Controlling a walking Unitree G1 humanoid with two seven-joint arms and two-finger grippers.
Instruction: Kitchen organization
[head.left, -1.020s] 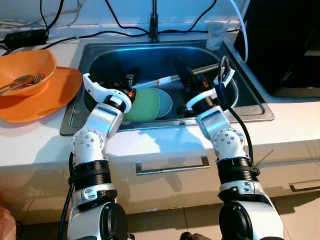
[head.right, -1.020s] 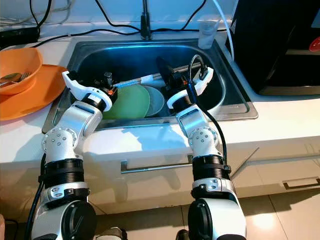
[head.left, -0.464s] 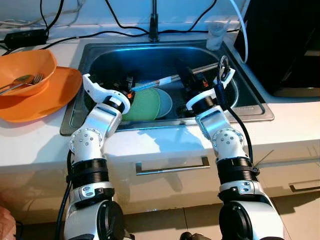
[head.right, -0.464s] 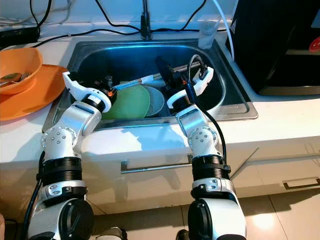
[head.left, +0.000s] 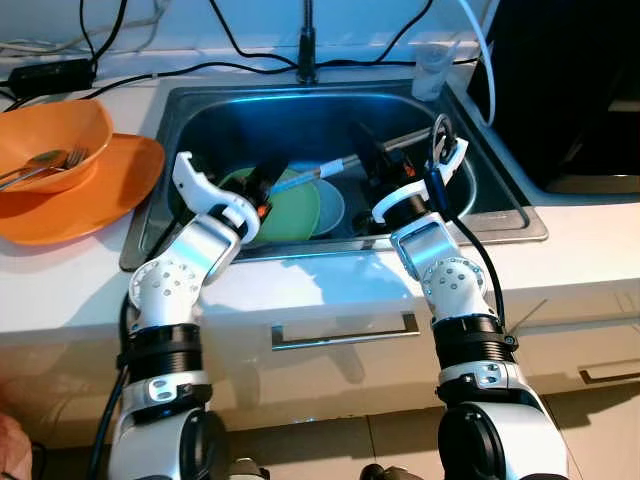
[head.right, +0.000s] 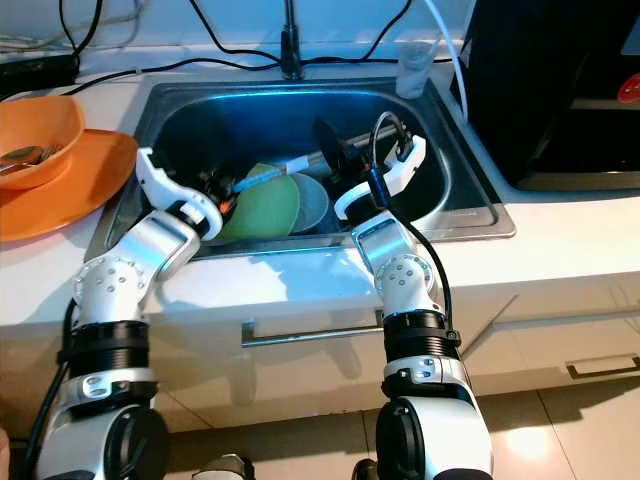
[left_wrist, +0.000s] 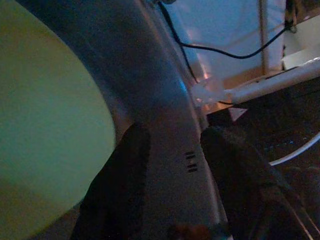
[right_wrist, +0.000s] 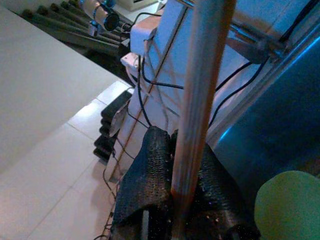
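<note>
Table (head.left: 330, 285): white top around the sink, with a drawer front and handle below its edge
Sink (head.left: 495, 195): steel basin set into the table; both arms reach down into it, and the tap foot (head.left: 307, 60) stands at its back rim
Orange dishes (head.left: 120, 185): a plate with a bowl (head.left: 55, 135) on it, on the table well left of the sink; a fork and a spoon (head.left: 40, 162) lie in the bowl
Green plate (head.left: 290, 205): in the sink bottom, overlapping a smaller pale plate (head.left: 333, 205) to its right
Long utensil (head.left: 330, 167): pale handle with a blue end, lying slanted above both plates
Right tool (right_wrist: 175, 200): fingers clamped on the utensil's handle, near the sink's right wall
Left tool (left_wrist: 167, 165): fingers apart with nothing between them, just beside the green plate's edge at the sink's left side
Plastic cup (head.left: 433, 68): on the table at the back right corner of the sink
Risk: I judge the utensil could swing and knock the plates or sink wall when lifted, since it is long and gripped near one end; the black cables (head.left: 240, 62) behind the tap could snag it
In the way: the two arms crowd the basin, and the utensil crosses above the plates the left tool would go for
</note>
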